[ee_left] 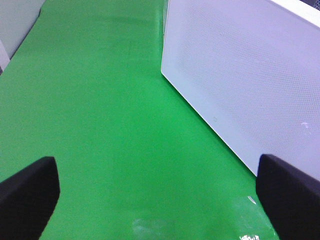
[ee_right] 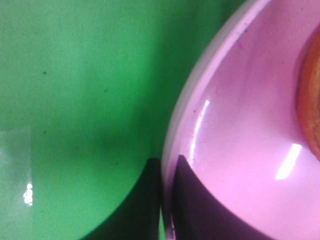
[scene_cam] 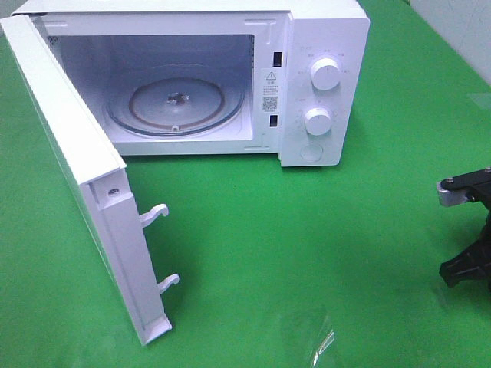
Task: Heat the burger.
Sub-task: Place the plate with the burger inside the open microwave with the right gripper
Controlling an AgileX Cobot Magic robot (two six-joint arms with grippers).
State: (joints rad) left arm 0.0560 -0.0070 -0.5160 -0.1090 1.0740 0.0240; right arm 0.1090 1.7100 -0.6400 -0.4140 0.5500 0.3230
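From the high camera I see the white microwave (scene_cam: 322, 77) at the back of the green cloth (scene_cam: 307, 253), its door (scene_cam: 77, 184) swung wide toward me. The glass turntable (scene_cam: 175, 103) lies bare in the cavity. Two round knobs (scene_cam: 325, 74) sit one above the other on the control panel. Only part of my right arm (scene_cam: 460, 188) shows, at the right edge of this view. The burger lies outside this view.

On the left wrist camera, the left gripper (ee_left: 157, 200) has its jaws spread as wide as they go, one dark fingertip (ee_left: 27, 195) at each lower corner of the frame. There is nothing between them but green cloth. The outer face of the microwave door stands just beside it, dotted with a fine mesh pattern.

On the right wrist camera, the right gripper (ee_right: 166, 165) is pinched closed on the rim of the pink plate (ee_right: 235, 125), with one finger (ee_right: 142, 205) outside the rim over the cloth and the other inside on the glossy pink surface. The burger (ee_right: 311, 100) sits on that plate. I see only a sliver of its orange-brown edge at the frame's border.
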